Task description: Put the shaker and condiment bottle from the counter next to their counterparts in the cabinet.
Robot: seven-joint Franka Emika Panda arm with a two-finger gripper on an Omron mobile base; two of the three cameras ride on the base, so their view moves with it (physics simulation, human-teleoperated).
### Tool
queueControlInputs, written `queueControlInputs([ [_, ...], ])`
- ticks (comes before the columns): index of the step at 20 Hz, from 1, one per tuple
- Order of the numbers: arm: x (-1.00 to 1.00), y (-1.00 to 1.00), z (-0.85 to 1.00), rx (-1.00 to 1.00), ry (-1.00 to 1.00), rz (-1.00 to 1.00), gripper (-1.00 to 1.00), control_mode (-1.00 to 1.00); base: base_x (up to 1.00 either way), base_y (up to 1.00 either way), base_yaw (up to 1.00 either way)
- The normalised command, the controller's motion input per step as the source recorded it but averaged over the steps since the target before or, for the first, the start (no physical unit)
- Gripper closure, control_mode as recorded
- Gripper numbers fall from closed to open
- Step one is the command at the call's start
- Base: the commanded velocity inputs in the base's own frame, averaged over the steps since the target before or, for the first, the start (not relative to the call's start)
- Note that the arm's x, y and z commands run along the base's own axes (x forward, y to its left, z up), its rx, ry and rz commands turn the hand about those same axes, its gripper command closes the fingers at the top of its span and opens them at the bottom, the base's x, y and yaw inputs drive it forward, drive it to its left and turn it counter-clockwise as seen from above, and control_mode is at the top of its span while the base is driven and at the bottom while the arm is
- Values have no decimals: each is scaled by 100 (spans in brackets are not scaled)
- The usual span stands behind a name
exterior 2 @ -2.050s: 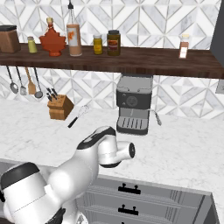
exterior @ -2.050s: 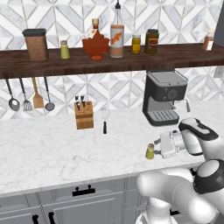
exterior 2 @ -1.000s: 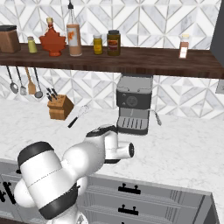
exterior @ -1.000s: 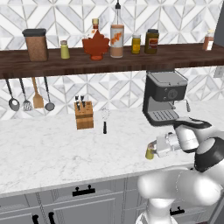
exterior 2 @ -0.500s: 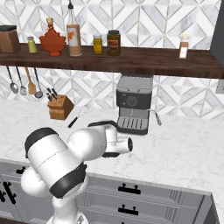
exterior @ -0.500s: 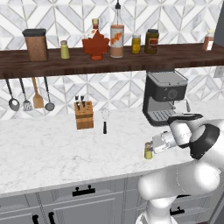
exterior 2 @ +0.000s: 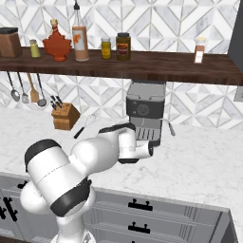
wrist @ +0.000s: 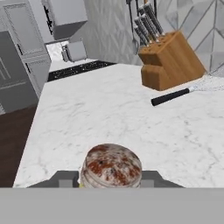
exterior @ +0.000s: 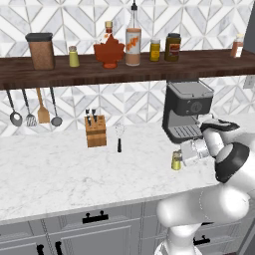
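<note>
Shaker: the small yellow-green shaker [exterior: 176, 160] is held upright above the marble counter [exterior: 60, 169], at about 7 o'clock from the black coffee machine [exterior: 188, 109].
Pincer: the gripper [exterior: 182, 154] sits around the shaker, one finger tip [wrist: 65, 179] on each side of its speckled metal cap; the tips hold it.
Condiment bottle: the tall clear condiment bottle [exterior: 133, 39] stands on the dark wooden cabinet [exterior: 99, 72] shelf.
Counterparts: a red maple-leaf bottle [exterior: 109, 48] stands at 9 o'clock of the tall bottle, just beside it; a second shaker [exterior: 73, 56] stands further toward 9 o'clock.
Counter: a knife block [wrist: 168, 61] and a whisk [wrist: 181, 92] lie beyond the cap.
</note>
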Motion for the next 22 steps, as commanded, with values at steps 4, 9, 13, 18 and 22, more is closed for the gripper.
queueControlInputs([
  [4, 0, -2, 49, -7, -11, -1, 100, -100, 0, 0, 0],
  [9, 0, -9, 65, -1, -3, -3, 100, -100, 0, 0, 0],
  [13, 0, -2, 59, 0, -6, -2, 100, -100, 0, 0, 0],
  [18, -6, 2, 53, 0, -9, -1, 100, -100, 0, 0, 0],
  [22, -9, 30, 54, 0, -7, 0, 100, -100, 0, 0, 0],
])
